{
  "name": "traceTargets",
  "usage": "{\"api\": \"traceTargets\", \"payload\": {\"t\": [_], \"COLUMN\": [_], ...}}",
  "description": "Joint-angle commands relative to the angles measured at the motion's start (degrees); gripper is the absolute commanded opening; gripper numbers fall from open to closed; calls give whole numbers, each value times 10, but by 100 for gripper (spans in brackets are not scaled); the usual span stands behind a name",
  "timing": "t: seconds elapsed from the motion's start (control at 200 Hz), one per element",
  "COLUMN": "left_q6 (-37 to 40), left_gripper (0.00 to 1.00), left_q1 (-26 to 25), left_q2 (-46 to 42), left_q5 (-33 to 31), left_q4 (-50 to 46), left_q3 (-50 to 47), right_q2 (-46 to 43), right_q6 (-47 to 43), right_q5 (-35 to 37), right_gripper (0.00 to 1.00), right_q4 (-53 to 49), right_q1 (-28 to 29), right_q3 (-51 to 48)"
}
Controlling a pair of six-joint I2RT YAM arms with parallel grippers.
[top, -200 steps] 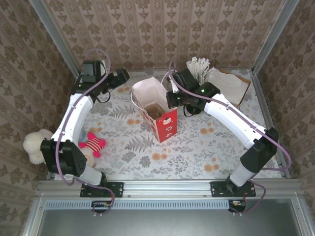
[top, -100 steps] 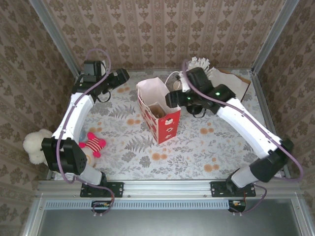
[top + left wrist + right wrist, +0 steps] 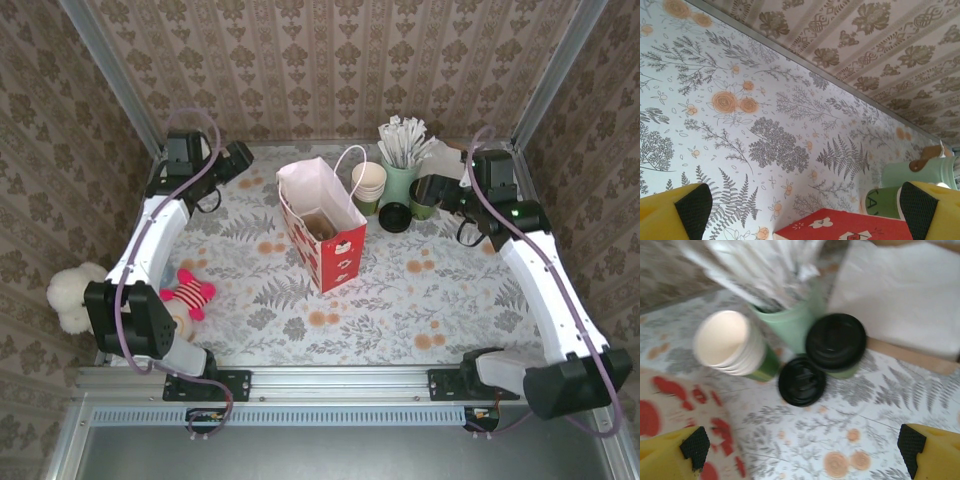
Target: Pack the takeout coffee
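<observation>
My right gripper (image 3: 803, 449) hangs open; the takeout coffee (image 3: 836, 342) crowds the stirrer cup (image 3: 790, 322) and another black lid (image 3: 801, 381), so I may topple them.

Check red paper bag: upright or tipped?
Upright, mouth open: the red paper bag stands on its base, and the top camera looks straight into it.

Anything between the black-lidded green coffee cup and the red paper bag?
A low black round lid sits beside the black-lidded green paper coffee cup on the side toward the red paper bag, with the stack of cream paper cups beside that line. Carried high, it should clear both.
</observation>
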Motion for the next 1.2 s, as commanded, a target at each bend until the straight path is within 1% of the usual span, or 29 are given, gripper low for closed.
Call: {"api": "traceTargets", "payload": {"t": [0.0, 0.085, 0.095, 0.235, 0.355, 0.42, 0.59, 0.76, 0.995, 1.105, 1.195], "left_q6": [-18, -18, -18, -19, -17, -17, -21, -22, -23, -23, -23], "left_gripper": [100, 100, 100, 100, 100, 100, 100, 100, 100, 100, 100], "left_q1": [9, 13, 13, 21, 27, 30, 33, 34, 34, 34, 34], "left_q2": [-18, -13, -13, -11, -12, -16, -23, -19, -18, -19, -19], "left_q5": [-13, -9, -9, -5, -5, -9, -15, -13, -11, -10, -11], "left_q4": [26, 24, 24, 21, 10, 6, 6, 8, 7, 5, 5], "left_q3": [-9, -10, -10, -12, -13, -17, -29, -28, -29, -31, -33], "right_q2": [48, 89, 104, 191, 268, 293, 317, 337, 352, 346, 335], "right_q6": [17, 25, 26, 11, -32, -45, -56, -61, -58, -61, -61], "right_q5": [-11, 16, 17, 16, -4, -9, -55, -64, -59, -68, -68], "right_gripper": [100, 100, 100, 100, 100, 100, 100, 100, 100, 96, 91], "right_q4": [33, 55, 59, 107, 94, 87, 102, 102, 102, 107, 116], "right_q1": [-23, -25, -25, -40, -43, -43, -44, -43, -44, -44, -47], "right_q3": [-10, -8, -8, 20, 74, 90, 94, 101, 105, 97, 85]}}
